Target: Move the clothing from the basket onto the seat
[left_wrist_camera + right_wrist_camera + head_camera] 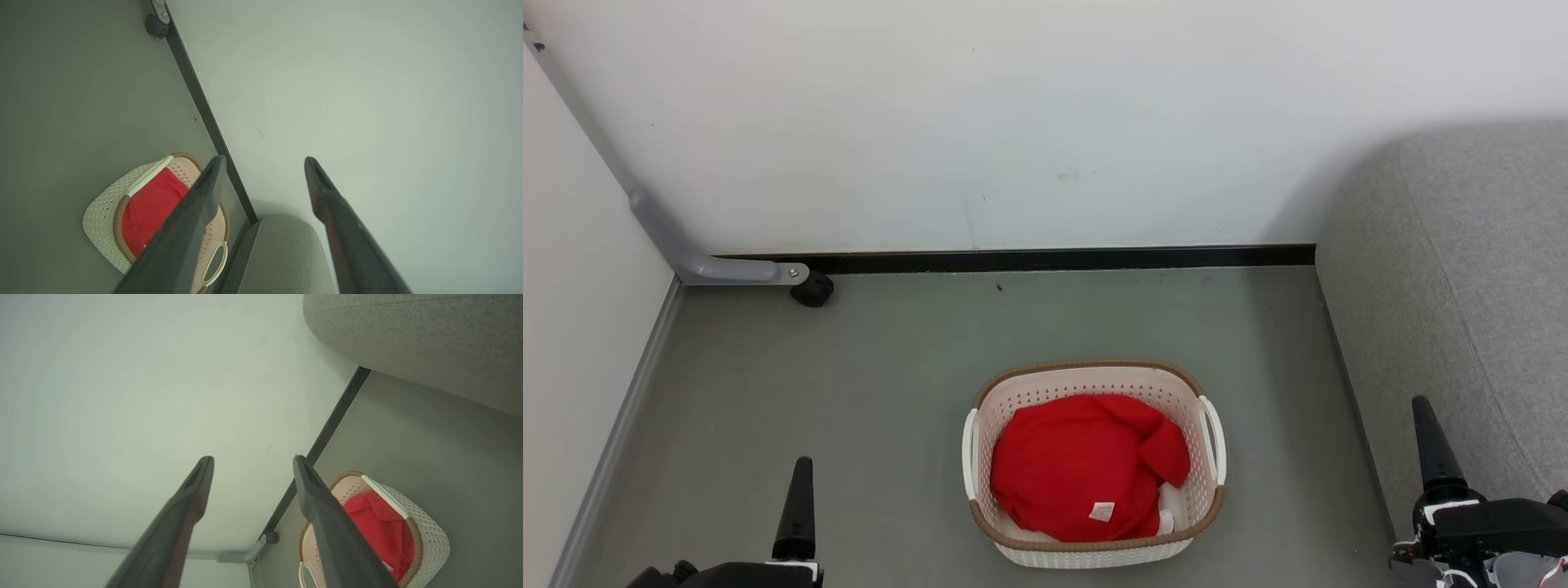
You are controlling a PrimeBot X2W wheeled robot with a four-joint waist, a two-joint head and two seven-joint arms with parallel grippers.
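Observation:
The clothing [1078, 465], bright red with a small white label, lies bunched inside the basket [1086, 365], which stands on the grey floor in front of me. The grey seat [1462, 286] rises to the right of the basket. One dark finger [796, 506] of my left gripper shows low on the left, and one finger [1433, 449] of my right gripper stands beside the seat's edge. Both the left gripper [265, 159] and the right gripper [253, 457] are open, holding nothing, well apart from the basket [98, 212] and the clothing [376, 526].
A white wall with a black baseboard [1054, 260] runs behind the basket. At the back left a grey metal foot with a black caster [813, 290] juts onto the floor, below a pale side panel [572, 327]. Bare floor surrounds the basket.

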